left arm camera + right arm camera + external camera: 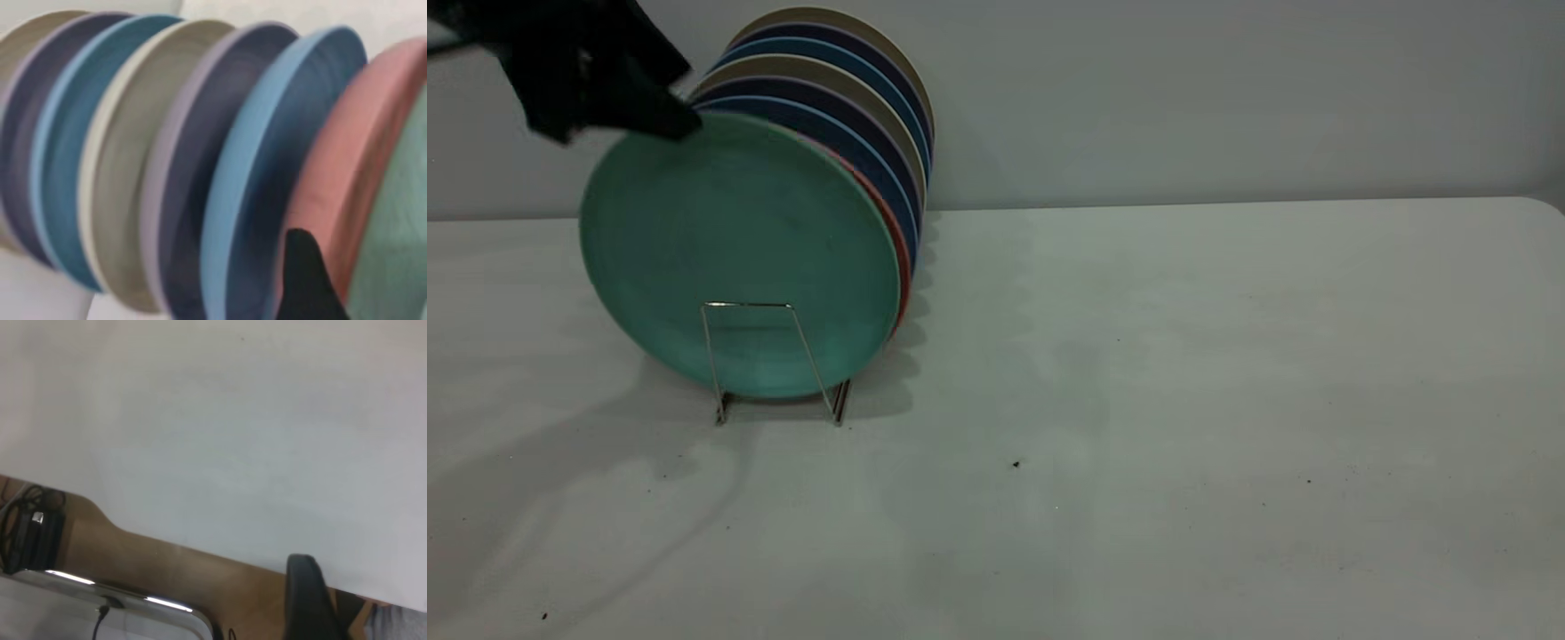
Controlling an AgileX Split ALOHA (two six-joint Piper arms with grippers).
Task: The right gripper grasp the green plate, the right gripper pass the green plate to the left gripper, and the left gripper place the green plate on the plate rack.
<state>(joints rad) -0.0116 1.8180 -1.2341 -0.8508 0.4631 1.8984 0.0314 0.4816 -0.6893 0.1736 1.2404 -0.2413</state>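
Note:
The green plate (738, 253) stands tilted in the front slot of the plate rack (775, 360), its lower edge behind the front wire loop. My left gripper (671, 120) is at the plate's upper left rim, shut on it. In the left wrist view one black finger (303, 280) shows in front of the pink plate (333, 180); the other finger is hidden. My right gripper (305, 600) is outside the exterior view and hangs past the table edge, away from the plates.
Behind the green plate the rack holds a pink plate (903, 267), then several dark blue, light blue and beige plates (871, 116) leaning the same way. The white table (1183, 400) runs to the right, with a grey wall behind it.

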